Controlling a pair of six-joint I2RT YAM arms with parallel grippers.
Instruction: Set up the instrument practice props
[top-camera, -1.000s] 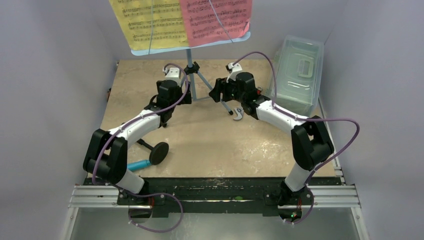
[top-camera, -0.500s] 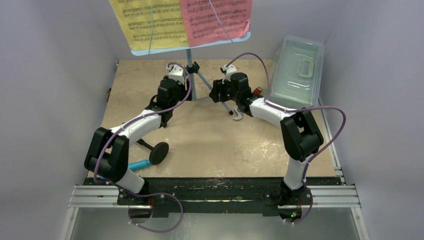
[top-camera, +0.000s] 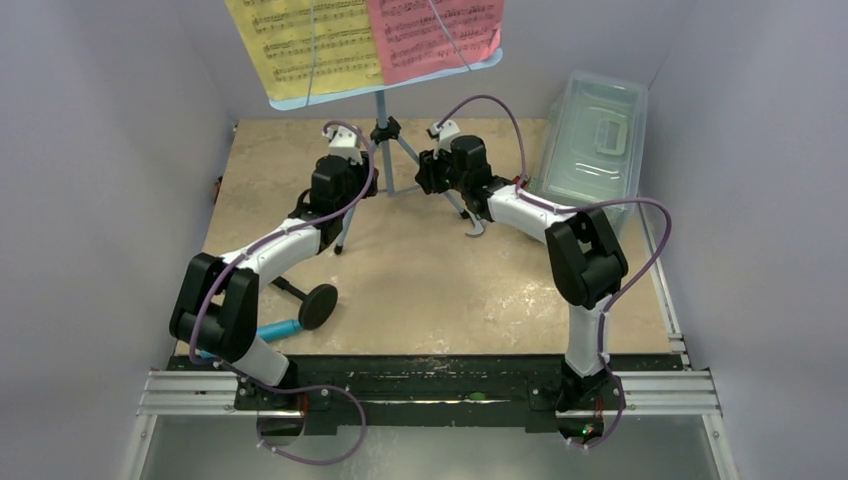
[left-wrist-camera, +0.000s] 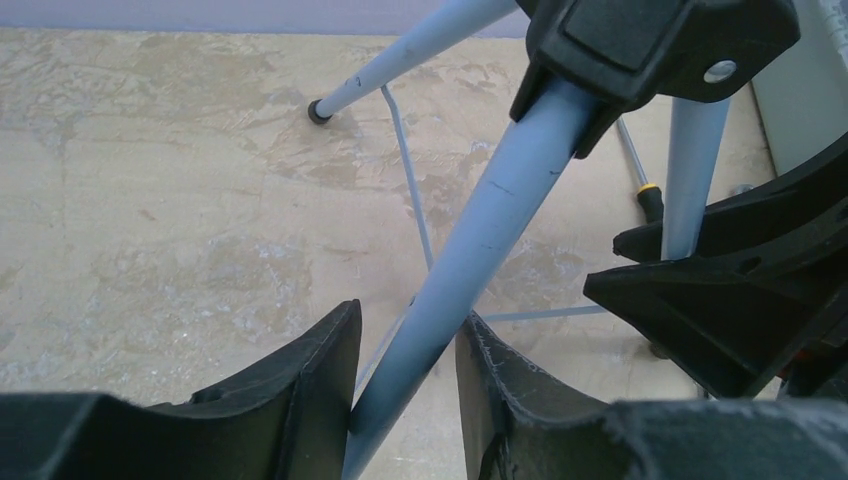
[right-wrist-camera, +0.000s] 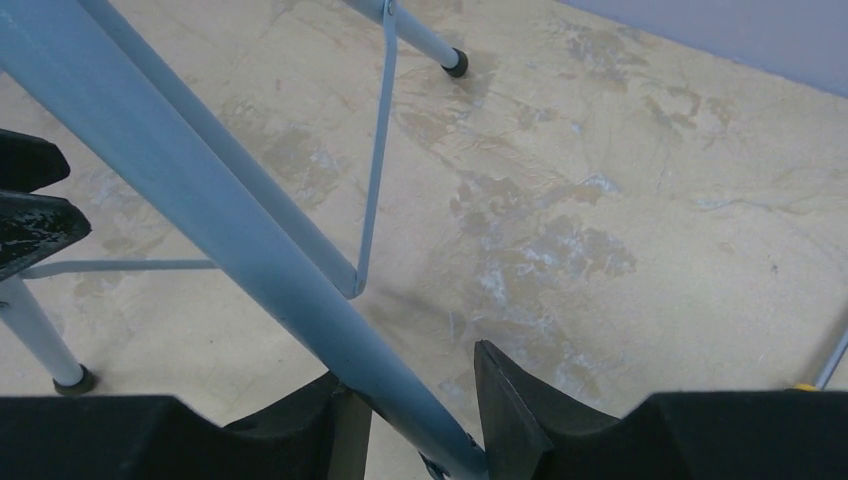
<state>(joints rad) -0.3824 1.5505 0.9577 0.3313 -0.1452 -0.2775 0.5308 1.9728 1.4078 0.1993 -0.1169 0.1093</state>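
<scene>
The light blue music stand (top-camera: 380, 100) stands at the back of the table, with yellow (top-camera: 300, 45) and pink (top-camera: 430, 35) sheet-music pages on its desk. My left gripper (top-camera: 358, 190) (left-wrist-camera: 410, 315) is closing on the stand's left tripod leg (left-wrist-camera: 500, 200), which crosses between both fingers. My right gripper (top-camera: 437, 180) (right-wrist-camera: 410, 375) is part open around the right leg (right-wrist-camera: 200, 200), which runs slantwise from one finger to the other. The black round-base mic stand (top-camera: 318, 303) lies on its side near the left arm. Beside it lies the cyan microphone (top-camera: 278, 328).
A clear lidded plastic box (top-camera: 592, 140) sits at the back right. A wrench (top-camera: 475, 228) lies just in front of the right gripper, and a screwdriver (left-wrist-camera: 640, 180) lies behind the stand's legs. Purple walls enclose the table on three sides.
Both grippers have closed in on the tripod legs. The stand's desk has shifted a little right and tilted. The right arm's elbow has swung left, toward the middle.
</scene>
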